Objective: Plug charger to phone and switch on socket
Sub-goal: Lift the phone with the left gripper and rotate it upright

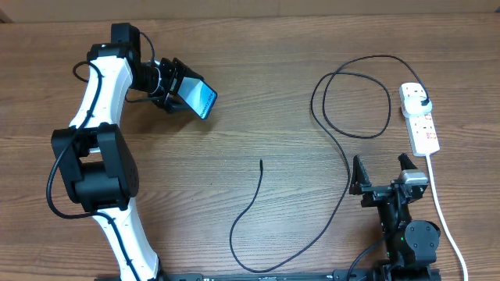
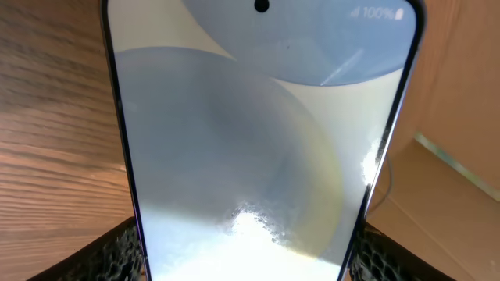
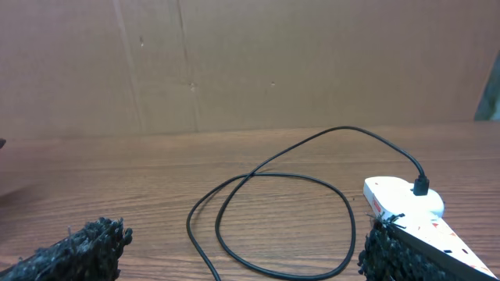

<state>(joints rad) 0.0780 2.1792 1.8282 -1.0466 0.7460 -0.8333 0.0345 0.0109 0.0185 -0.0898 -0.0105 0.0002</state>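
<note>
My left gripper [image 1: 181,92] is shut on the phone [image 1: 202,99], holding it tilted above the table at the far left; its lit pale blue screen [image 2: 258,148] fills the left wrist view between my fingers. The black charger cable [image 1: 344,148] loops at the right, its plug head [image 1: 423,103] in the white socket strip [image 1: 420,121], its loose connector tip [image 1: 261,162] on the table at centre. My right gripper [image 1: 383,176] is open and empty near the front right, with the cable loop [image 3: 273,211] and the socket [image 3: 406,207] ahead of it.
The socket's white cord [image 1: 444,218] runs down the right side toward the table's front edge, next to the right arm's base. A brown cardboard wall [image 3: 250,62] stands behind the table.
</note>
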